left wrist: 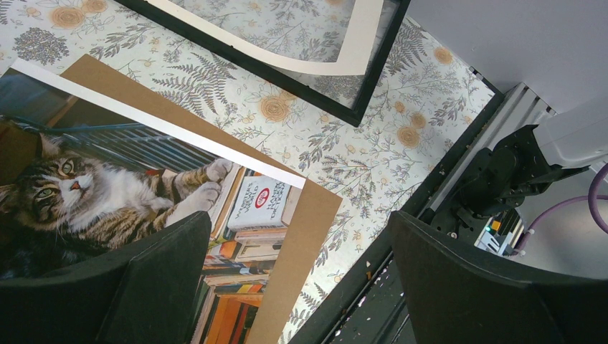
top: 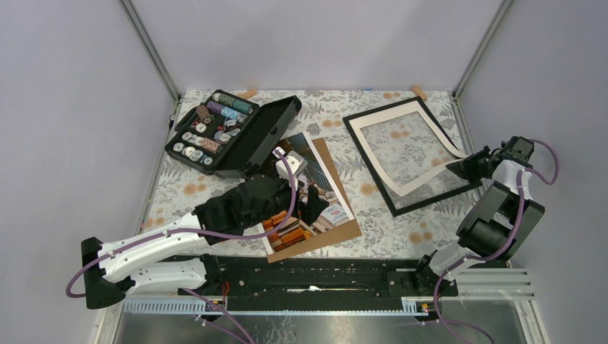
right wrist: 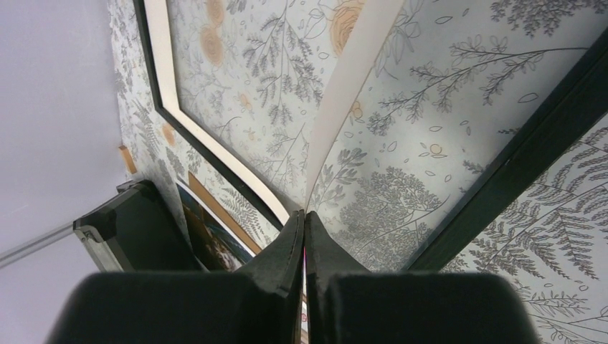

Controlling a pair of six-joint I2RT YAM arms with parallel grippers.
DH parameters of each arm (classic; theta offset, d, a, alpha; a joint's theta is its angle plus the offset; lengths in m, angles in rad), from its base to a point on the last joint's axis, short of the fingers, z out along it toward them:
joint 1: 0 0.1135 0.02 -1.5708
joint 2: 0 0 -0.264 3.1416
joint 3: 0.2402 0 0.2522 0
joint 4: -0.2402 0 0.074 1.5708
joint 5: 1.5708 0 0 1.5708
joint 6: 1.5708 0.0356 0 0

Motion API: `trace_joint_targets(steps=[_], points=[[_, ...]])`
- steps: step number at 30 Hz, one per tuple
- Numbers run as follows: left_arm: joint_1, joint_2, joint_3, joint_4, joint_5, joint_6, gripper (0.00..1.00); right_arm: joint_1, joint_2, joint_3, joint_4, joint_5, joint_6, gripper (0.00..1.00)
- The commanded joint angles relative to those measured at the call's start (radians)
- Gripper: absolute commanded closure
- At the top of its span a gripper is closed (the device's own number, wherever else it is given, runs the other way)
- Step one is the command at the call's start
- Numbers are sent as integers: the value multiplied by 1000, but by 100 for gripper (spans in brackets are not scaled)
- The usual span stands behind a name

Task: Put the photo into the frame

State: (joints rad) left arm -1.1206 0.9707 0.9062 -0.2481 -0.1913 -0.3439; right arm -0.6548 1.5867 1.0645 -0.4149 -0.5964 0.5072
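Cloth printed with ferns covers the worktop (top: pixel 344 115), and the frame (top: pixel 370 167) lies flat on its right half, well apart from the open case of thread spools (top: pixel 229 132) at the far left. Between them, near the middle, a brown backing board (left wrist: pixel 310 226) lies flat with the photo (left wrist: pixel 107 186) face up on top of it, cat and book stacks showing.

The cream mat (right wrist: pixel 348 93) is the part being worked. Its near right corner is lifted off the glass and bows upward, while the rest sits inside the black rim. The right gripper (right wrist: pixel 303 215) has its fingers pressed together on that corner. The left gripper (left wrist: pixel 297 236) hovers high over the photo's lower end, fingers spread wide and holding nothing.

The step appears to be peeling the mat up so the print can go under it. It would go best with a slow lift along the mat's own curve, so the card bends rather than creases and the light frame does not drag across the cloth. The left fingers should then take the photo by its white border alone, not the board beneath. Thin paper lying flat is hard to pinch, so nudging an edge past the board first may help.
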Motion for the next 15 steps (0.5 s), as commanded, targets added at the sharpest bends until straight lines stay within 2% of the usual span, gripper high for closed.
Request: trace_joint_targets(steps=[1,9,12,15], points=[[-5,-18,21,16,-19,11,1,3,-7,-10,24,49,-19,91],[-5,-21,20,18,-14,10,1,5,-33,-29,16,94,-40,87],[-5,-22,20,17,-14,11,1,7,-33,-31,9,97,-50,79],[-5,-18,20,18,-13,10,1,14,-52,-27,-18,146,-74,67]])
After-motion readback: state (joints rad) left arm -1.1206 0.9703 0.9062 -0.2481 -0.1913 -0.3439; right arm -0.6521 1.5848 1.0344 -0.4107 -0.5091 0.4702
